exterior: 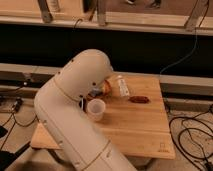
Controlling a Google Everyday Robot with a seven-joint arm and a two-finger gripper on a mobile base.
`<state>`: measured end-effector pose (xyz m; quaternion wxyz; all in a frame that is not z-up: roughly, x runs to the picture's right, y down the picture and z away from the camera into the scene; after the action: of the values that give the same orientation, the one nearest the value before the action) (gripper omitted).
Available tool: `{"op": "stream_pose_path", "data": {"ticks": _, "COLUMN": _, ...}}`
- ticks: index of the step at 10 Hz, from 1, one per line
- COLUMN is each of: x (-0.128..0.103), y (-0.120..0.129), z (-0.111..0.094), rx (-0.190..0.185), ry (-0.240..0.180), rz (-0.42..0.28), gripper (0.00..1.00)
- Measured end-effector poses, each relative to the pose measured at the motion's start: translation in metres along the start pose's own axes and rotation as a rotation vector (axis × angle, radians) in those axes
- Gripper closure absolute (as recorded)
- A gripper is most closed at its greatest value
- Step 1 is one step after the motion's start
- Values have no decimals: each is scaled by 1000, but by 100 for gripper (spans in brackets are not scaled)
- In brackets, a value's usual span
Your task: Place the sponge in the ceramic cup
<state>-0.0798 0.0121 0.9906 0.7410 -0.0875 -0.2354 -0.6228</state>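
1. Sponge partly visible; arm (70,107) hides the tabletop's left edge.
2. Ceramic cup (96,109) upright, left of centre.
3. Gripper (94,93) mostly hidden just beyond cup; grip state: cannot tell.
4. Likely light, squashy: pinch across its narrow sides.

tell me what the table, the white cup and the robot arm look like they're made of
Table: light wood with a matte finish and visible plank lines.
Cup: smooth plain white, probably ceramic, though plastic can't be ruled out.
Arm: smooth off-white shell, likely moulded plastic, with thin seam lines at the joints.
The claw is out of sight behind that shell.
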Motion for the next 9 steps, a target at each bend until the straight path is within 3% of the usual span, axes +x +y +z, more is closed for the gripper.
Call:
{"op": "stream_pose_path", "data": {"ticks": 2, "x": -6, "y": -11, "z": 7, "rx": -7, "ry": -21, "rz": -42, "gripper": 24}}
{"op": "stream_pose_path", "data": {"ticks": 5, "x": -10, "y": -19, "z": 14, "rx": -22, "ry": -33, "rz": -85, "gripper": 53}}
{"op": "stream_pose_path", "data": {"ticks": 9, "x": -5, "y": -19, "z": 13, "rx": -22, "ry": -24, "rz": -81, "gripper": 93}}
